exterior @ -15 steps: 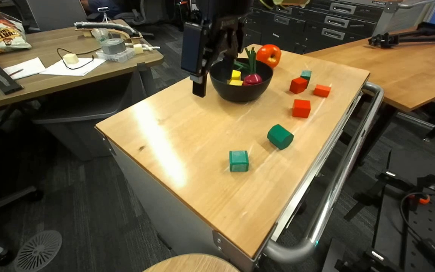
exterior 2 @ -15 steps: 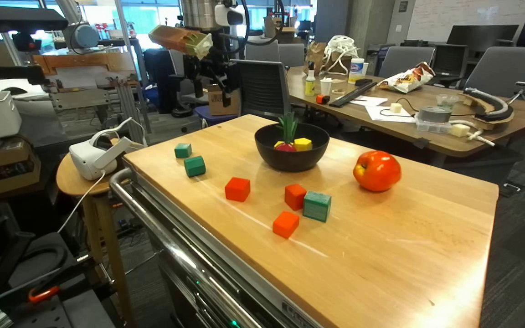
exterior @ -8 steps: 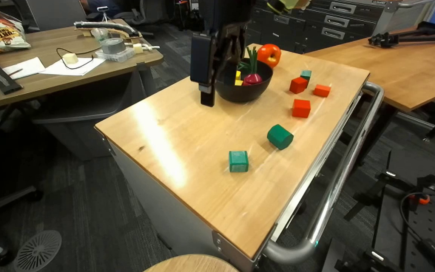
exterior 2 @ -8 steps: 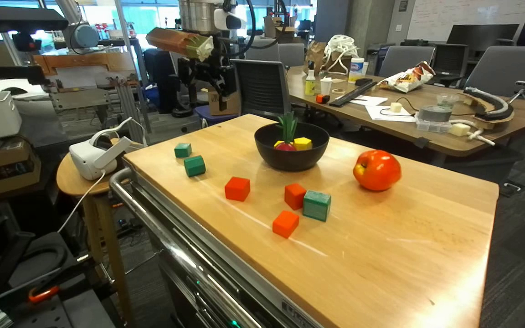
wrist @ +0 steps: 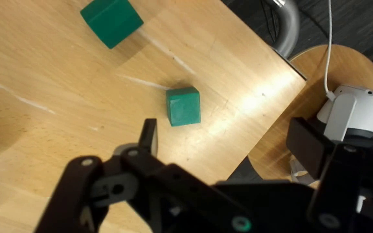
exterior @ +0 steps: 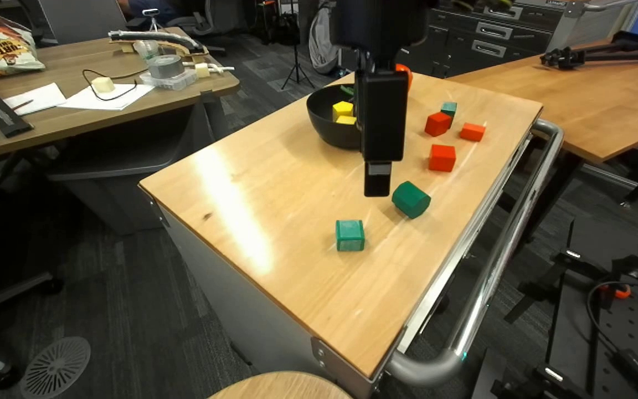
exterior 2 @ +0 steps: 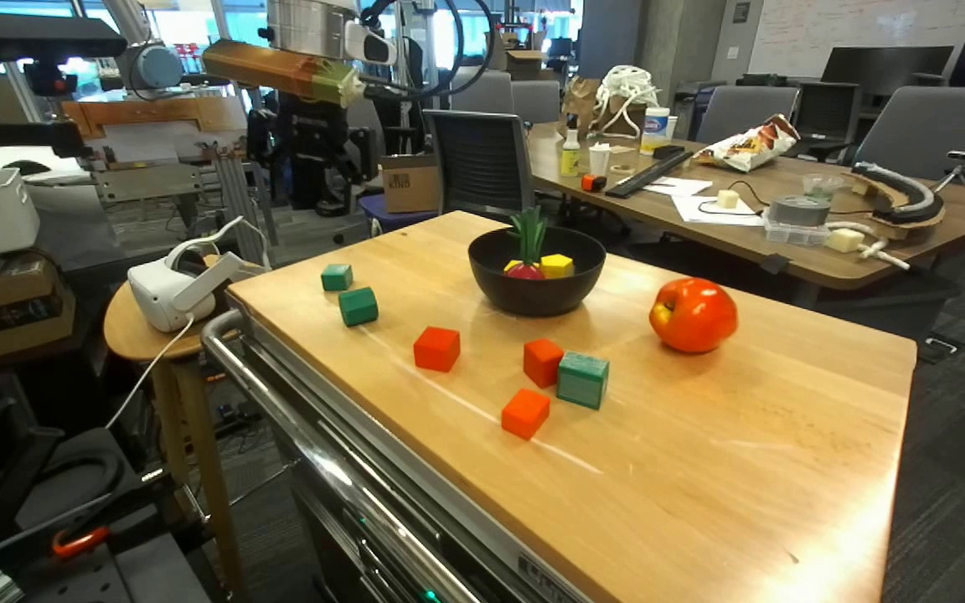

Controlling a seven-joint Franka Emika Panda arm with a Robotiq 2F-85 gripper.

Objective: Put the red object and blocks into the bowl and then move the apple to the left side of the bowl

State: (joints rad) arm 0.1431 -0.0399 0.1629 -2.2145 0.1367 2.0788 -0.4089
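The black bowl (exterior 2: 537, 297) holds the red object (exterior 2: 524, 270), its green leaves upright, and two yellow blocks (exterior: 343, 111). Outside it lie three red-orange blocks (exterior 2: 436, 348) and a green block (exterior 2: 582, 379) touching or almost touching one of them. Two more green blocks sit near the table corner: a faceted one (wrist: 112, 22) and a cube (wrist: 184, 106). My gripper (wrist: 228, 139) hangs above that corner, wide open and holding nothing; in the wrist view the cube appears just beyond its left finger. The apple (exterior 2: 694, 315) rests apart from the bowl, mostly hidden behind the gripper in an exterior view.
A metal handle rail (exterior 2: 340, 477) runs along the table's side. Beside the corner stands a round stool (wrist: 345, 64) with a white headset (wrist: 364, 113) and its cable. A further desk (exterior: 92, 66) carries papers, tape and a chip bag.
My gripper has swung away from above the bowl toward the corner with the two green blocks, staying open. Blocks, bowl and apple have not moved.
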